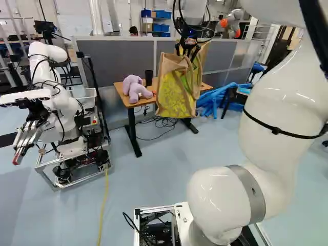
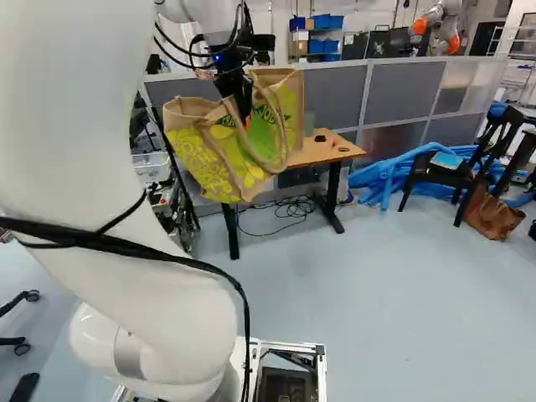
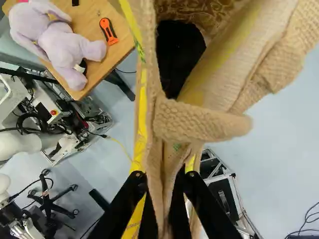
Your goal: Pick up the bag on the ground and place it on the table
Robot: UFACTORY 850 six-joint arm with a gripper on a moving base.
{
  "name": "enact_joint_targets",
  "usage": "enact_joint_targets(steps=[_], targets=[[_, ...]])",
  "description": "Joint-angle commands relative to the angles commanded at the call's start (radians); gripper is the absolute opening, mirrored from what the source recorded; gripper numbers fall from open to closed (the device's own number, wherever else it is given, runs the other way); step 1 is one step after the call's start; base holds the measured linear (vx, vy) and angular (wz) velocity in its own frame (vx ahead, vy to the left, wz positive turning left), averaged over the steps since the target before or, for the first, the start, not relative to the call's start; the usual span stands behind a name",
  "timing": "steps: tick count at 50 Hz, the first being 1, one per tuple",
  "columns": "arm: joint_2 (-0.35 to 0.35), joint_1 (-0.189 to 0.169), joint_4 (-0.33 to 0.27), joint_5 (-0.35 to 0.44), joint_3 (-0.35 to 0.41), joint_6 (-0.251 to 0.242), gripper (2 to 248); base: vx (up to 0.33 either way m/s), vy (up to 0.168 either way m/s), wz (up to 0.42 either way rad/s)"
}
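Clamped on the bag [image 1: 171, 97], the end effector [image 3: 162, 177] has it hanging beneath, apparently short of the tabletop [image 2: 311, 154], which lies beyond, so the coming carry looks forward.

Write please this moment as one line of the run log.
gripper: shut on bag | bag: hanging in air | table: bag not yet on it

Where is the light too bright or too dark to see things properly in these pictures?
Left base view: small bright glints on the glossy white shell of the arm. Right base view: a soft, pale sheen on the floor. Wrist view: the opening of the bag falls into near-black, so I can't tell what, if anything, is inside.
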Motion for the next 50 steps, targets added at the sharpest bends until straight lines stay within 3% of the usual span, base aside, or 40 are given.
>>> enact_joint_targets(steps=[38, 50], targets=[[0.000, 0.000, 0.000, 0.000, 0.000, 0.000, 21, 0.211, -0.090, 0.001], [0.000, 0.000, 0.000, 0.000, 0.000, 0.000, 21, 0.229, -0.014, -0.010]])
